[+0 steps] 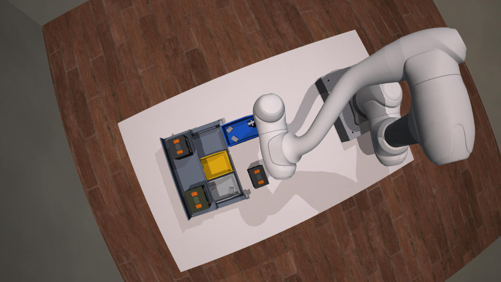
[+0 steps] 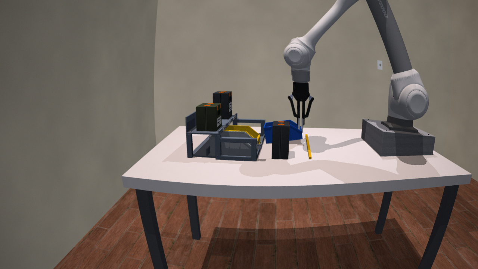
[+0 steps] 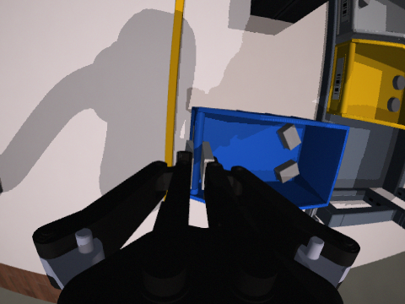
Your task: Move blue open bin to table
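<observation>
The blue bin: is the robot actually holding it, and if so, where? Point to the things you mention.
Yes, the end effector (image 3: 197, 152) is shut on the blue bin (image 1: 240, 131) (image 2: 282, 132) (image 3: 253, 148), gripping it by its low front wall.

We see the white counter brightly lit, with soft-toned shadows of the arm across it. The surrounding walls look dim. Wide-angle distortion bows the counter's edges in the top and exterior views. Up close, the jaws are nearly black, losing detail; elsewhere we find focus fairly sharp.
</observation>
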Available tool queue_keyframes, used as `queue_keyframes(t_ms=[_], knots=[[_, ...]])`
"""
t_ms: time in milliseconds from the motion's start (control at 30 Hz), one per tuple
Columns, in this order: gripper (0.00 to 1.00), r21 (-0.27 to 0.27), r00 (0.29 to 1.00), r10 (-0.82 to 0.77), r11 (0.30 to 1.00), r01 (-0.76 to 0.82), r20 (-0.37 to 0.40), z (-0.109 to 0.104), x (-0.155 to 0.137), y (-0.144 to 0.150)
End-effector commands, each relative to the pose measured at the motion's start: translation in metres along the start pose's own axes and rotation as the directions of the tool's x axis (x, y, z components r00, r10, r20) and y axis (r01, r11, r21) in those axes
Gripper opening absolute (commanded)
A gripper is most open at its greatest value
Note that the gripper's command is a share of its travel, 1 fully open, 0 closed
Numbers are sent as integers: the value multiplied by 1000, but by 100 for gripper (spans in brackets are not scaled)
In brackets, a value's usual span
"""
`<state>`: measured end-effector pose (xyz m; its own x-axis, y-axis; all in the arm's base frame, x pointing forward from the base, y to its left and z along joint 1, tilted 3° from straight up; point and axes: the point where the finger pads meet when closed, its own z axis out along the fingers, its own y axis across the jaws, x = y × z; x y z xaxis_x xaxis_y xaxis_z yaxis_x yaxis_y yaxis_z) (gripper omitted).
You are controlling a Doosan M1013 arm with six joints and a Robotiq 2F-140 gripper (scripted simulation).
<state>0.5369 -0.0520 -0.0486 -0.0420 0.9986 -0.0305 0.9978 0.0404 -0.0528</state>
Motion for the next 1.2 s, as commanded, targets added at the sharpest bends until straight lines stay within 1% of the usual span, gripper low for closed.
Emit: queue_keyframes(t_ms=[0, 833, 1000, 1167], knots=[[0, 0, 1000, 0, 1000, 0, 0, 0, 0, 0], [0, 0, 1000, 0, 1000, 0, 0, 0, 0, -1], [0, 0, 1000, 0, 1000, 0, 0, 8, 0, -1], [0, 0, 1000, 0, 1000, 0, 0, 8, 0, -1]])
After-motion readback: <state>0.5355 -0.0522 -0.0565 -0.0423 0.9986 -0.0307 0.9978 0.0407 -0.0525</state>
